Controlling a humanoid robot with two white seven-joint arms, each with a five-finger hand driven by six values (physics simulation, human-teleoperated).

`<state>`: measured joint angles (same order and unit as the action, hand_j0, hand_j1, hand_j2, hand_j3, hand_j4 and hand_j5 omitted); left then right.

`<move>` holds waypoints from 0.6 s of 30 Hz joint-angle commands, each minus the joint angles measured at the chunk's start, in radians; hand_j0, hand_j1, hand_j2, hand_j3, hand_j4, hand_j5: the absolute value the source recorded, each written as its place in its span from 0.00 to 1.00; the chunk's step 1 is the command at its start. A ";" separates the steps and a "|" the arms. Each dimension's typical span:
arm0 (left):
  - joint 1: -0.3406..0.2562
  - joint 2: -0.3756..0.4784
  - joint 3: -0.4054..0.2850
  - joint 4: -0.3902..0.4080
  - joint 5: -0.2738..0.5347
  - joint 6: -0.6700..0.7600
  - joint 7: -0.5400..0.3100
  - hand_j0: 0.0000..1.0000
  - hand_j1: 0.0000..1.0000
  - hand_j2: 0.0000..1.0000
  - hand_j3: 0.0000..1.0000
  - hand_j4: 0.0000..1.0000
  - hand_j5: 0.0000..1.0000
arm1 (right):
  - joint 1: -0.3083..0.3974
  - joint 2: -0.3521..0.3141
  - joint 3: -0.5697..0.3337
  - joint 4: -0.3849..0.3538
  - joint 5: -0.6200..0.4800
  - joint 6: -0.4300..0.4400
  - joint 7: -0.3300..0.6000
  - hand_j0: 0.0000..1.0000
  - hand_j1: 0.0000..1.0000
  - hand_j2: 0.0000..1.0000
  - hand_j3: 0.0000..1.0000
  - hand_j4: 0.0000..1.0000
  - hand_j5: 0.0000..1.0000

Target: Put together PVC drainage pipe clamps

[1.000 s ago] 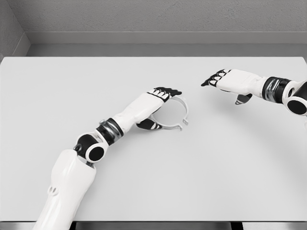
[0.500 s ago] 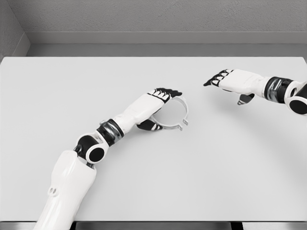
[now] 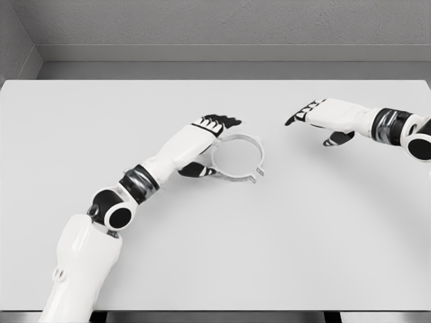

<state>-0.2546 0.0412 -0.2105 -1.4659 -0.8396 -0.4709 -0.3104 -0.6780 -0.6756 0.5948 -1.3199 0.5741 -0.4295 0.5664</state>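
Drew back leftward off the pipe clamp ring [image 3: 238, 157], the left hand [image 3: 199, 141], fingers relaxed, gripping nothing. Lay flat on the tabletop [image 3: 283, 229] just right of that hand. Hovered well right of the ring, the right hand [image 3: 323, 116], loosely open. Best regrasped by the rim.

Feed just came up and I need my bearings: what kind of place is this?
Likely a bare simulated test bench: a plain white table against grey walls, with only a ring-shaped pipe clamp on it, between the left hand and right hand.
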 commanded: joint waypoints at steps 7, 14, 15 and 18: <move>-0.012 0.026 0.020 0.061 0.004 0.001 0.001 1.00 1.00 1.00 1.00 1.00 1.00 | 0.000 -0.001 -0.001 0.007 -0.005 0.002 0.000 0.86 0.86 0.86 0.86 0.86 0.86; -0.014 0.017 0.000 0.091 0.002 0.000 0.001 1.00 1.00 1.00 1.00 1.00 1.00 | 0.000 -0.001 0.000 0.010 -0.005 0.006 -0.048 1.00 1.00 1.00 1.00 1.00 1.00; -0.020 0.016 -0.003 0.094 0.002 0.000 0.001 1.00 1.00 1.00 1.00 1.00 1.00 | 0.002 -0.002 0.010 0.008 -0.003 0.037 -0.077 1.00 1.00 1.00 1.00 1.00 1.00; -0.031 0.012 -0.012 0.110 0.002 -0.002 0.001 1.00 1.00 1.00 1.00 1.00 1.00 | 0.002 -0.002 0.020 0.008 -0.002 0.063 -0.095 0.99 0.99 0.99 0.99 0.99 0.99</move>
<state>-0.2853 0.0563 -0.2166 -1.3636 -0.8441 -0.4726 -0.3102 -0.6765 -0.6767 0.6100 -1.3113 0.5745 -0.3839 0.4909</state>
